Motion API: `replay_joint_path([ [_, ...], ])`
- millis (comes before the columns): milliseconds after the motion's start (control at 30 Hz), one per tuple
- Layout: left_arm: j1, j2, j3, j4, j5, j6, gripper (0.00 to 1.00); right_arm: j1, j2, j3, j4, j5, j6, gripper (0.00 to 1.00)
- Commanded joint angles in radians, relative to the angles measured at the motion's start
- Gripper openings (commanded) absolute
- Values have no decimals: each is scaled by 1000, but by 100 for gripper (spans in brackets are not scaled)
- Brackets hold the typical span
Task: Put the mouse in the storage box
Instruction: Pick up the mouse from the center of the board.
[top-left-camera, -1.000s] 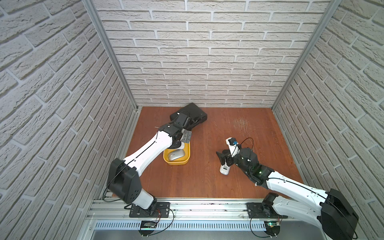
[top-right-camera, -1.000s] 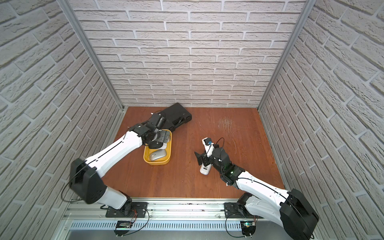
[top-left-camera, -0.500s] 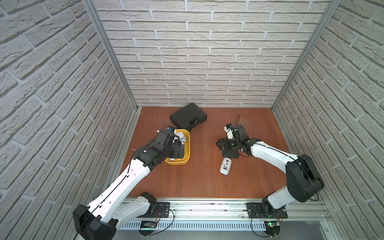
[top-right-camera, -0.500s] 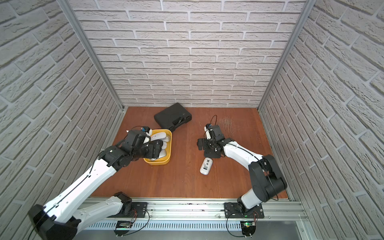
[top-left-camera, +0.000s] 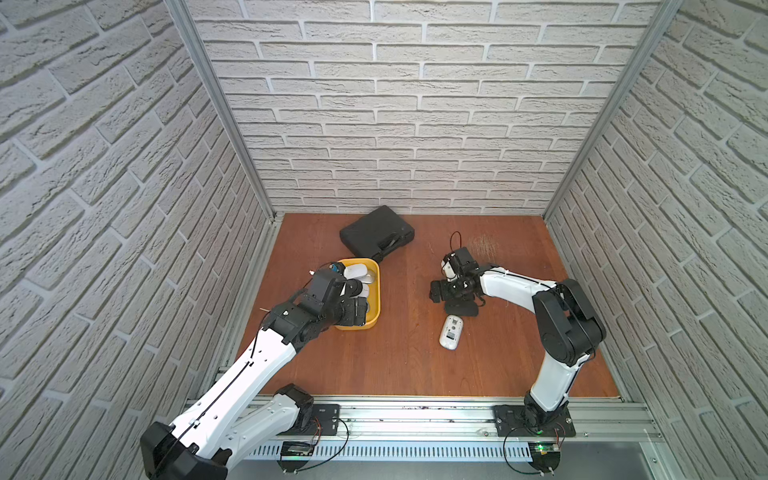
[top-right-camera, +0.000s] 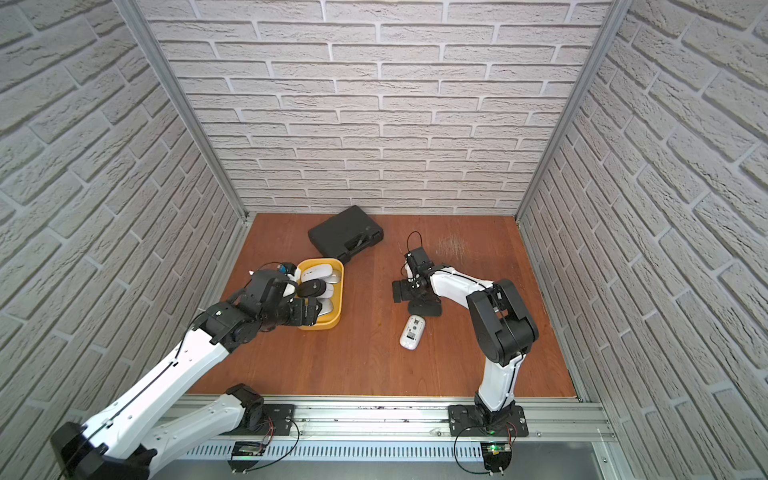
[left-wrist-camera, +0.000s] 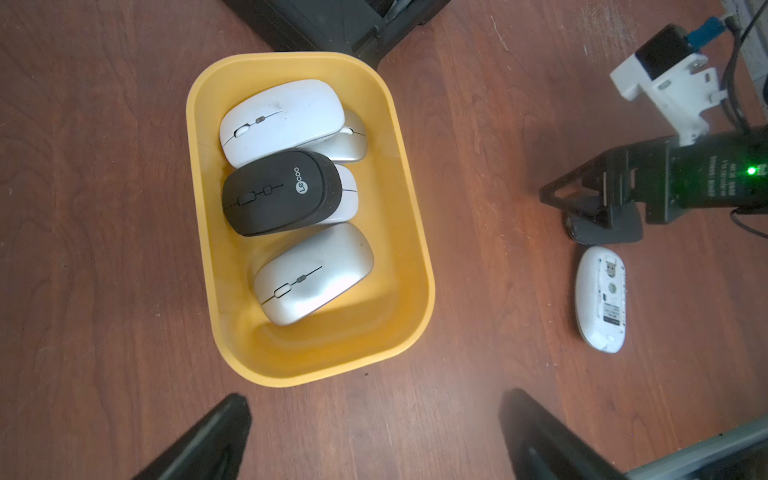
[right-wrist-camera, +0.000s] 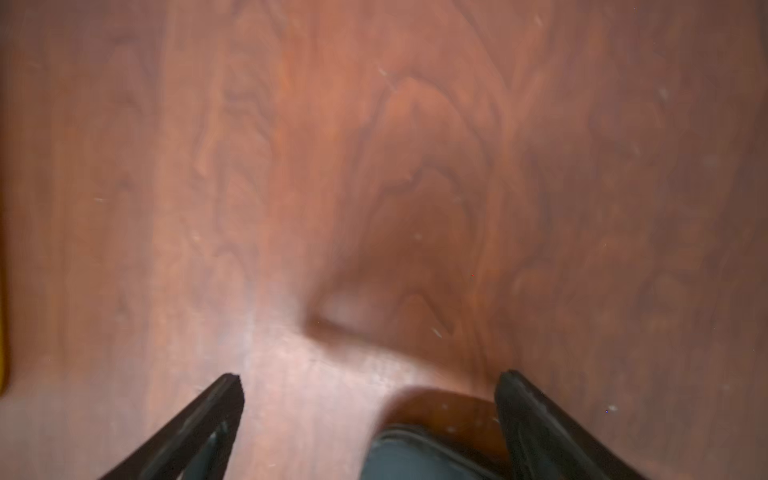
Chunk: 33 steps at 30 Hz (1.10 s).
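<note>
Smooth yellow plastic storage box, rounded corners, low walls, centre-left in both top views, heaped with glossy white, silver and matte black mice. Right of centre on the wood-grain surface, white mouse belly-up, outside the box. Just above it, dark mouse beneath the released right tool. Left tool spread wide, empty, its arm hiding the box's left wall. Black hard case behind.

2 high top views share whole scene, wrist views close above table
</note>
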Motion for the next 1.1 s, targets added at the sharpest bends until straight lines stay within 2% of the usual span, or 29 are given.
replay_joint_path([
  [0,6,2,-12,36,16,-6,98,-6,-50,-70,-40,45,51,99],
  [100,7,-5,-21,41,21,-6,98,-6,-118,-143,-52,56,83,99],
  [267,6,-18,-20,39,20,-5,98,-5,-241,-263,-56,6,123,100],
  [433,7,-16,-24,44,20,-4,98,8,-322,-342,-79,43,146,100],
  [633,6,-9,-30,49,20,-4,98,27,-305,-375,-85,149,183,95],
  [767,6,-9,-30,47,20,-4,98,60,-256,-341,-96,219,164,91],
  [933,6,-7,-33,46,16,-4,98,91,-196,-303,-106,211,127,90],
  [1067,5,9,-37,53,15,-6,98,101,-173,-295,-114,218,124,85],
])
